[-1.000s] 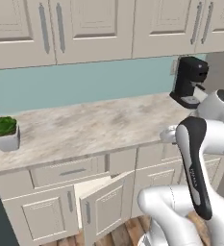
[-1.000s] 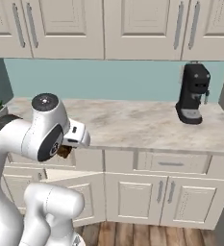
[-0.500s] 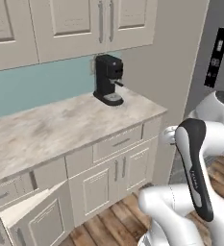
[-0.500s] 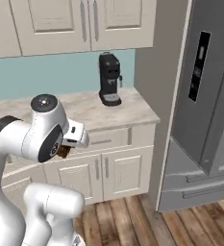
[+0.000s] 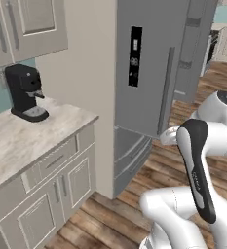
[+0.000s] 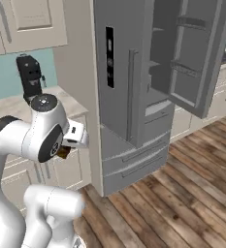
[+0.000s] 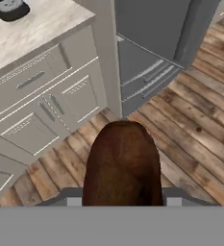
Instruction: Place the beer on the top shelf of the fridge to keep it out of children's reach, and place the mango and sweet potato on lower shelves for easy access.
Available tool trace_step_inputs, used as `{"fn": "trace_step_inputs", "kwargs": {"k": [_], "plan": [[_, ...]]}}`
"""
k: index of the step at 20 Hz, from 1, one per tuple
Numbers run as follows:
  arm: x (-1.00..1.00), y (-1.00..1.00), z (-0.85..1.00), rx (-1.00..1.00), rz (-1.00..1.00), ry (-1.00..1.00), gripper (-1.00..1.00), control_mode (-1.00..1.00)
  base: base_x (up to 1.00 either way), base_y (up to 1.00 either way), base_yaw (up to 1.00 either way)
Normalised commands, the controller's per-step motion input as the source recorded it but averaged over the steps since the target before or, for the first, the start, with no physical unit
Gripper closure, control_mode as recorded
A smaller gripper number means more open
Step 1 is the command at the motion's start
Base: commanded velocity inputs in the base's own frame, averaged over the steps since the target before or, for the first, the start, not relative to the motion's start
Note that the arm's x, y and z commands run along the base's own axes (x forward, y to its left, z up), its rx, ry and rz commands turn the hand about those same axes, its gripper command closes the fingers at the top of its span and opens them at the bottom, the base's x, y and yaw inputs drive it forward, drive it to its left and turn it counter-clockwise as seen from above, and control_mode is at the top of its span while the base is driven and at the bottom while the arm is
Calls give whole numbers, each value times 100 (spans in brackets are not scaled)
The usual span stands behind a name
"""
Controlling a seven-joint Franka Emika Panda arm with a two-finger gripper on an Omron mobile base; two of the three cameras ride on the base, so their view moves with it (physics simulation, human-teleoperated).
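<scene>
In the left base view, a black coffee machine [image 5: 25,92] stands at the far left on a pale marbled counter [image 5: 17,146] above beige panelled cupboards [image 5: 61,187]. To its right rises the tall plain grey fridge [image 5: 149,68], its left door partly open, with a dark control panel and a long vertical bar handle. At the far right of this view the white arm folds in close to the base over a wooden plank floor [image 5: 120,214].

The right base view looks from the other side. The coffee machine [image 6: 29,77] sits at the left, and the arm's hand is tucked close against the white body, with a small dark brown piece [image 6: 62,152] just visible beneath it. Further right, this view reveals that the fridge's [image 6: 129,72] right door stands swung open, its inner bins facing the room, with grey shelves dimly seen inside the cabinet.

The hand view looks down on the cupboards [image 7: 46,105], the fridge's bottom drawers and the floor. In the middle, a stubby dark brown sweet potato [image 7: 121,163] with a reddish tint rises from the bottom edge, held in the gripper [image 7: 121,202], whose jaws are clamped on it; the fingertips themselves show on either side of it.
</scene>
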Motion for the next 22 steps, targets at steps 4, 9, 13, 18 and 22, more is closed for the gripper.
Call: {"fn": "trace_step_inputs", "kwargs": {"k": [4,9,13,18,22], "plan": [[0,0,0,0,0,0,100,100,0,-71,-63],[0,0,0,0,0,0,100,100,39,-48,-54],[0,0,0,0,0,0,100,100,87,-33,-40],[0,0,0,0,0,0,100,100,98,-17,-29],[0,0,0,0,0,0,100,100,100,-4,-8]]}}
